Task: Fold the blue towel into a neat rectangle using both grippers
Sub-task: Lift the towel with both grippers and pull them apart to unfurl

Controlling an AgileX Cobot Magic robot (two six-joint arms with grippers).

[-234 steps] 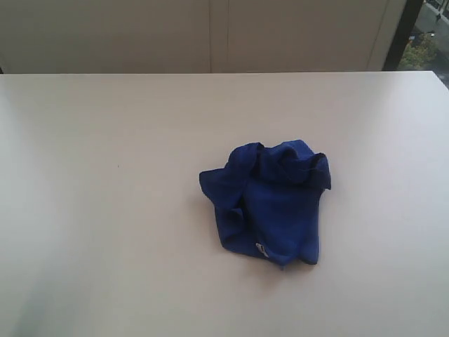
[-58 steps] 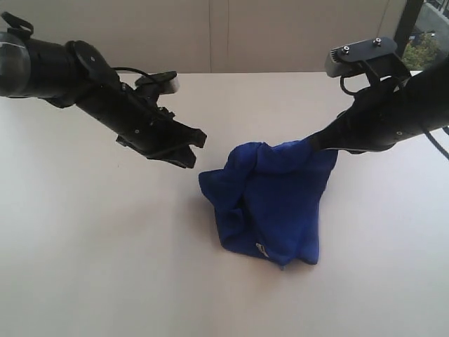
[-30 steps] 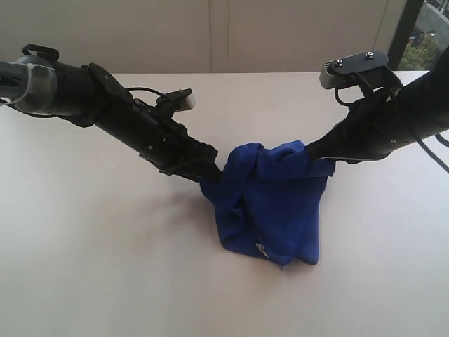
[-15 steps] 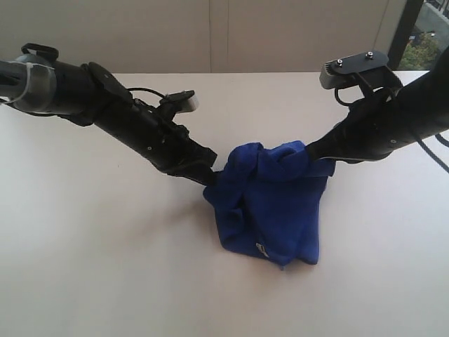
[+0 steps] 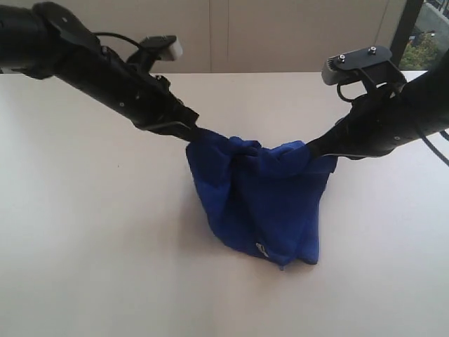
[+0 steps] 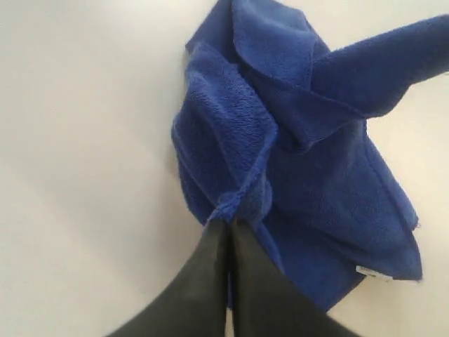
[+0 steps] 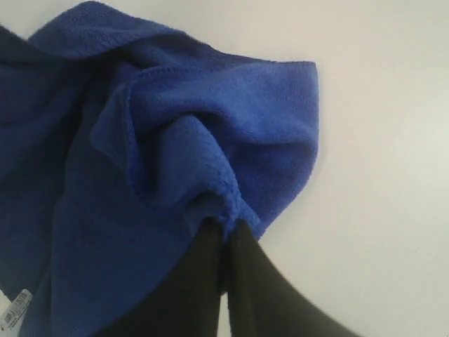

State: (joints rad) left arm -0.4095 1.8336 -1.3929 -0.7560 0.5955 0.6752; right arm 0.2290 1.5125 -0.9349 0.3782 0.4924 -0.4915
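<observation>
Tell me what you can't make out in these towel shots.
Print on the small white tag: too small in every view.
Inner folds of the deep blue microfibre towel: hidden by its own bunched cloth, every view.
Black right end effector: tips buried in cloth, exterior view.
Black left end effector: pads hidden between shut fingers, left wrist view.

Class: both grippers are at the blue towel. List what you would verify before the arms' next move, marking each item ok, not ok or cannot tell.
1. Left gripper shut on a fold of the blue towel: ok.
2. Right gripper shut on the towel's hemmed edge: ok.
3. Both grips on true corners: cannot tell, the cloth is bunched at each pinch.
4. Towel spread flat between the grippers: not ok, it sags in folds.
5. Towel lifted off the table: not ok, its lower part rests there.
</observation>
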